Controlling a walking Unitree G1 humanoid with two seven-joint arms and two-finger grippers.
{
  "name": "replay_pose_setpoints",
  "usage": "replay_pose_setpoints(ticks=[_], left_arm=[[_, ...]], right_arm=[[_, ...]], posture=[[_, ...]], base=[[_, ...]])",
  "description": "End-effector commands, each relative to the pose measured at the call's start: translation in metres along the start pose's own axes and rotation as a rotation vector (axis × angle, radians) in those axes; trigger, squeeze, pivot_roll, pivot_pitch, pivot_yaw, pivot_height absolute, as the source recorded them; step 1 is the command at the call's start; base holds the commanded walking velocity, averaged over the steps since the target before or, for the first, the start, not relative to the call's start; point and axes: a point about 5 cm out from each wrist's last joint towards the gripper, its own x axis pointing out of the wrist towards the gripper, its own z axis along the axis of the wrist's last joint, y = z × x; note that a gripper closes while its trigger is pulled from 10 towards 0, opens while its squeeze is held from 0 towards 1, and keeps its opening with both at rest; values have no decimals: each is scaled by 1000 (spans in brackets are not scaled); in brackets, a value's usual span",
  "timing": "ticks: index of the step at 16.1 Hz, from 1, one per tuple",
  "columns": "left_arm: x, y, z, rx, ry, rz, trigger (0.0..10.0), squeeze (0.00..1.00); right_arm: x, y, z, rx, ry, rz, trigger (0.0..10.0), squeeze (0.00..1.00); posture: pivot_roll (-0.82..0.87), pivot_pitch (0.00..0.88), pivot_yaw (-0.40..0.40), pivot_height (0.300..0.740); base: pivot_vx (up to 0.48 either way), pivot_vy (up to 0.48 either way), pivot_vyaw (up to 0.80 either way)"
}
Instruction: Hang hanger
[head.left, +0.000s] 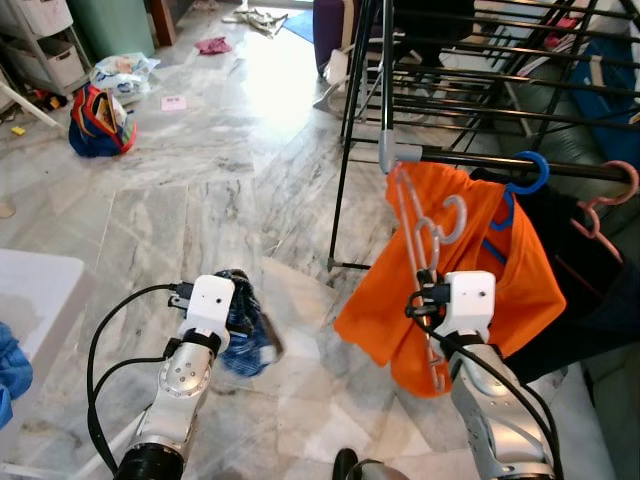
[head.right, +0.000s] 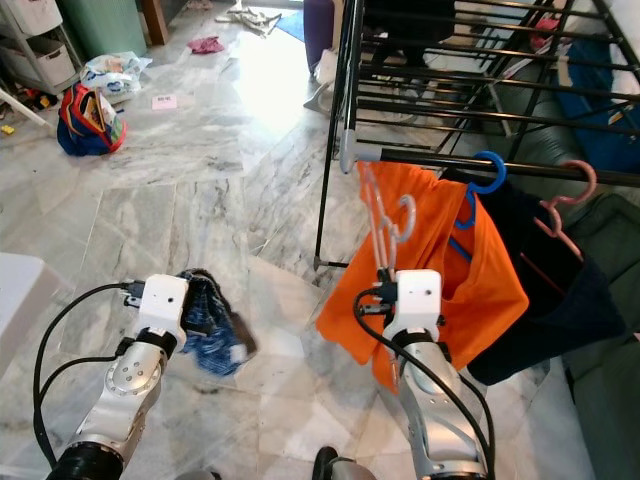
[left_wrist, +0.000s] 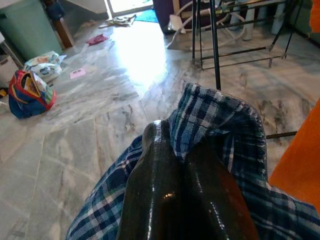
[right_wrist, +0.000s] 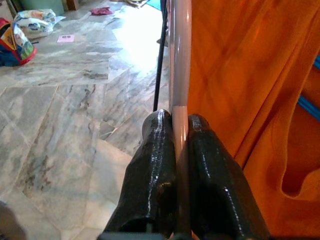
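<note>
In the left eye view, the right gripper (head.left: 428, 300) holds a pale pink plastic hanger (head.left: 421, 238) upright in front of an orange garment (head.left: 470, 270) that hangs on the black metal drying rack (head.left: 470, 160). The hanger's hook sits below the rack's dark rail, apparently not over it, so the hanging looks unfinished: the hook has yet to be lifted onto the bar. The left gripper (head.left: 243, 318) carries a blue plaid cloth (head.left: 240, 330) low over the grey marble floor (head.left: 200, 170).

The right eye view shows the same layout, with a blue plastic hanger (head.right: 480, 180) already hooked on the rail.

In the left wrist view, the black fingers (left_wrist: 165, 200) are pressed together, pinching the plaid cloth.

In the right wrist view, the fingers (right_wrist: 155, 185) clamp the hanger's pale bar between them, the orange fabric just beside.
</note>
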Motion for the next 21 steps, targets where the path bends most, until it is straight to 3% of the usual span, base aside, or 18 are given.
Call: replay_pose_setpoints(ticks=[1, 6, 12, 21], left_arm=[[3, 2, 5, 5, -13, 10, 10000, 0], [9, 8, 10, 12, -20, 21, 10000, 0], [13, 2, 14, 10, -25, -3, 10000, 0], [18, 1, 18, 7, -34, -3, 10000, 0]], right_arm=[[3, -1, 3, 3, -15, -4, 10000, 0], [8, -1, -2, 24, -9, -36, 10000, 0], [15, -10, 2, 26, -33, -74, 10000, 0], [18, -7, 3, 35, -44, -71, 10000, 0]], posture=[[109, 61, -70, 740], [113, 16, -61, 740], [100, 27, -45, 740], [89, 46, -33, 740]], base=[[0, 0, 0], [-96, 0, 0], [-292, 0, 0], [-324, 0, 0]])
